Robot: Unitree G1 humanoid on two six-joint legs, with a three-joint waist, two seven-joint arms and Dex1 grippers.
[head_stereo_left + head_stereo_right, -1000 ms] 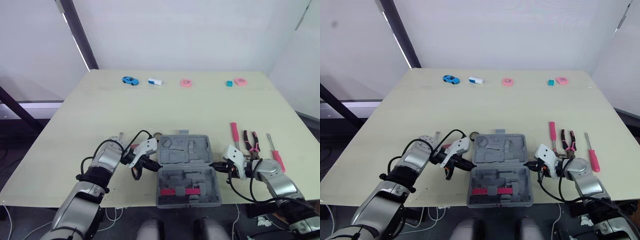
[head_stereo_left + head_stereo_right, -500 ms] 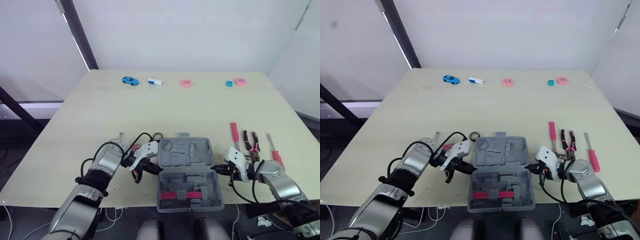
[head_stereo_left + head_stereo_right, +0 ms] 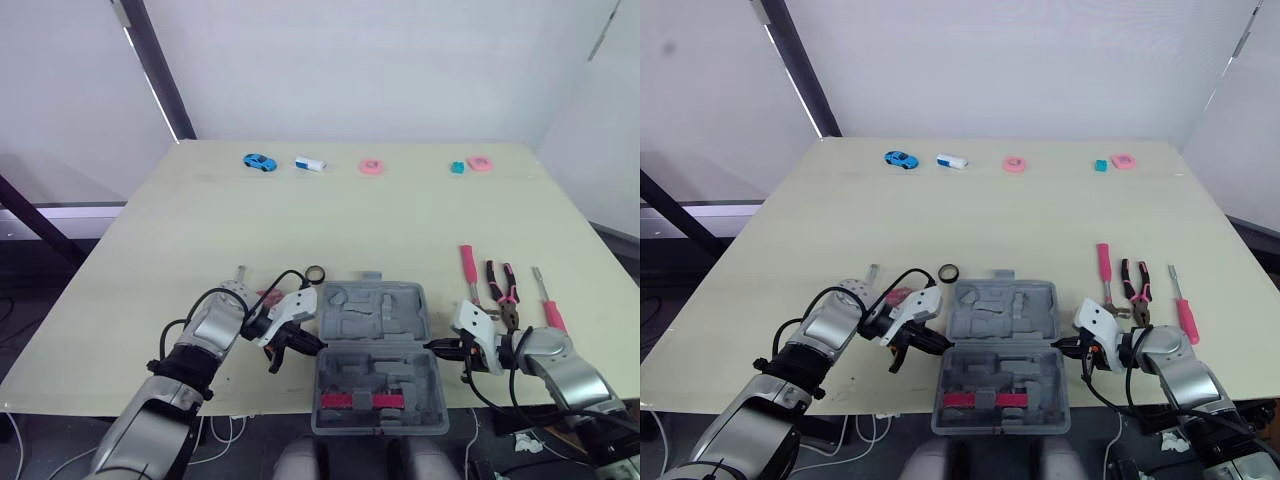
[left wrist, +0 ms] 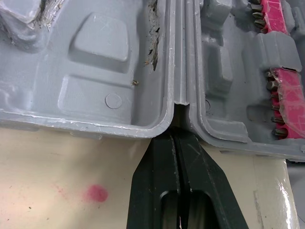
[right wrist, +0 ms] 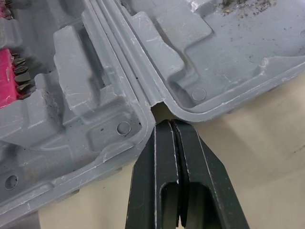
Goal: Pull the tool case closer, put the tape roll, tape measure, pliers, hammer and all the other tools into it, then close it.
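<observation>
Both the left hand (image 4: 177, 136) and right hand (image 5: 172, 125), fingers pressed shut and empty, are bracing against the hinge notches of the open tool case (image 3: 375, 318) at the counter's (image 3: 350, 220) near edge, evidently pulling it closer; next is releasing and fetching tools.

Along the far edge of the pale table (image 3: 400, 220) in front of me sit a blue toy car (image 3: 259, 161), a white block (image 3: 310, 163), a pink round piece (image 3: 372, 166), and a teal cube (image 3: 457, 168) just beside a second pink piece (image 3: 481, 162).

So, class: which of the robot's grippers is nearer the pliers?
Right. The right gripper sits at the side of the tool case nearest the pliers; the left gripper is at its far side.
</observation>
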